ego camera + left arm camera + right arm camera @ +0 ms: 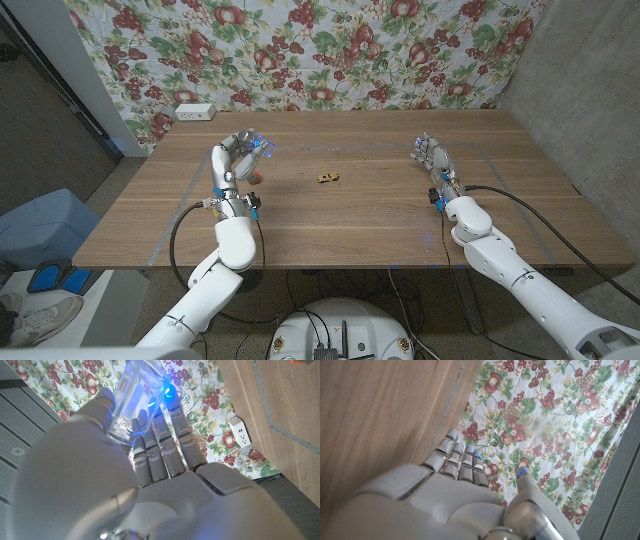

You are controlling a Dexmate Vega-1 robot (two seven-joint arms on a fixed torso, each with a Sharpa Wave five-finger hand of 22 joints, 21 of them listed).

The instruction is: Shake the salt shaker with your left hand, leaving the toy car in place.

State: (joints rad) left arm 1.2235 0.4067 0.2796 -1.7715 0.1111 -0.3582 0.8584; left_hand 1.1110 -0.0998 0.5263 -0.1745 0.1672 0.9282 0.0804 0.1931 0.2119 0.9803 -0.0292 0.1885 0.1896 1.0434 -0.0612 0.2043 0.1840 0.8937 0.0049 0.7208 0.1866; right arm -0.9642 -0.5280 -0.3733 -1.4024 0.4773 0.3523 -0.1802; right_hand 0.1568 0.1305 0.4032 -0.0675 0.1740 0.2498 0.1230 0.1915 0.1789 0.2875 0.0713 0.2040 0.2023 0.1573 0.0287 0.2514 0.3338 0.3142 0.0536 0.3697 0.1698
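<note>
1. The left hand (240, 152) sits in the upper left part of the head view, raised off the wooden table (340, 215), and it's grasping the salt shaker (256, 147). The shaker looks like a clear glassy thing poking out toward the right of the fingers, with a blue glow on it.

2. The left wrist view gives a much better look: the left hand (150, 475) has its fingers (165, 445) wrapped up the side of the see-through salt shaker (137, 395), thumb on the other side. So a proper grip, no doubt about that one. There's also something small and reddish just under the hand in the head view, can't really tell what it is.

3. The toy car (327, 178) is a tiny yellowish thing sitting on the table around the middle of the head view, a bit above center. It's well apart from both hands, nothing touching it.

4. The right hand (432, 157) is over at the upper right of the head view, near the table's right side, holding nothing with fingers loosely extended. In the right wrist view the right hand (465, 485) has its fingers (455, 457) stretched out pretty straight and side by side, thumb set apart, nothing between them.

5. Behind the table hangs a floral fruit-print cloth (330, 50), and a white power strip (194, 112) sits by the table's far left corner.
</note>
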